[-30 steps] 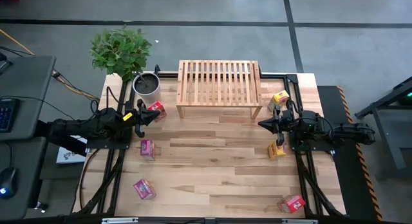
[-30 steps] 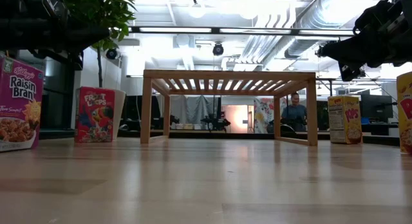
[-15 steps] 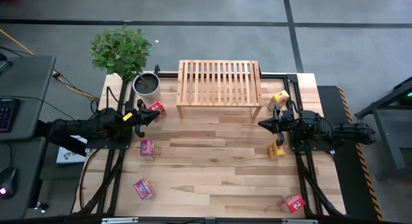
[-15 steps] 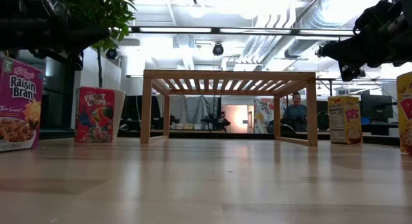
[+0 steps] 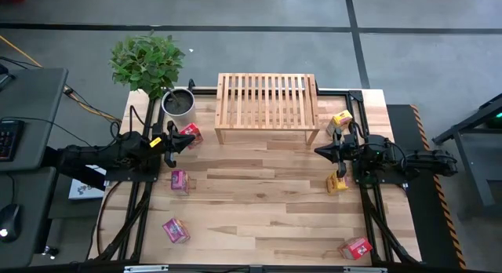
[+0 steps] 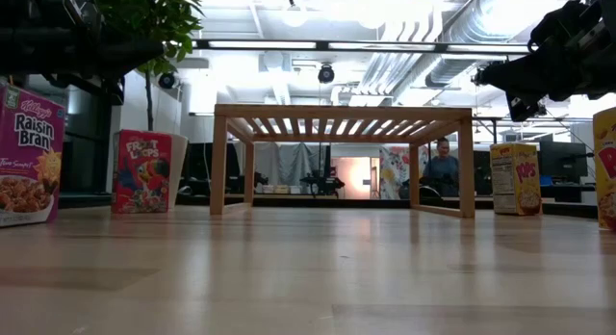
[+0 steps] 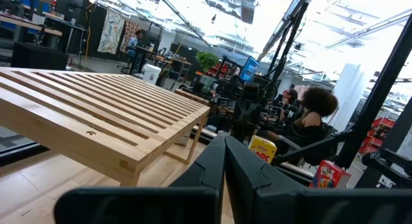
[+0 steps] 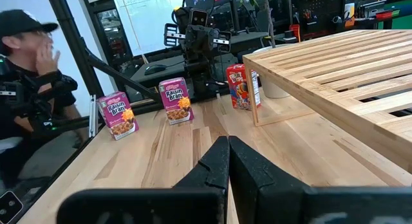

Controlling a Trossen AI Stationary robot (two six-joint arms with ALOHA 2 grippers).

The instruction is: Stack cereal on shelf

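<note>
The light-wood slatted shelf point(image 5: 267, 107) stands on its short legs at the table's far middle, with nothing on top. Cereal boxes stand about the table: red point(image 5: 190, 135) and two pink point(image 5: 180, 180) point(image 5: 176, 230) on the left, two yellow point(image 5: 341, 118) point(image 5: 337, 183) and a red point(image 5: 355, 248) on the right. My left gripper point(image 5: 174, 142) hovers shut at the left side, next to the far red box. My right gripper point(image 5: 318, 151) hovers shut at the right, between the two yellow boxes. Both point toward the table's middle and hold nothing point(image 7: 224, 147) point(image 8: 228, 143).
A potted plant point(image 5: 179, 102) stands at the far left corner beside the shelf. Bare tabletop point(image 5: 259, 202) lies between the arms and in front of the shelf. People sit beyond the table: several show in the left wrist view, one point(image 8: 26, 56) in the right.
</note>
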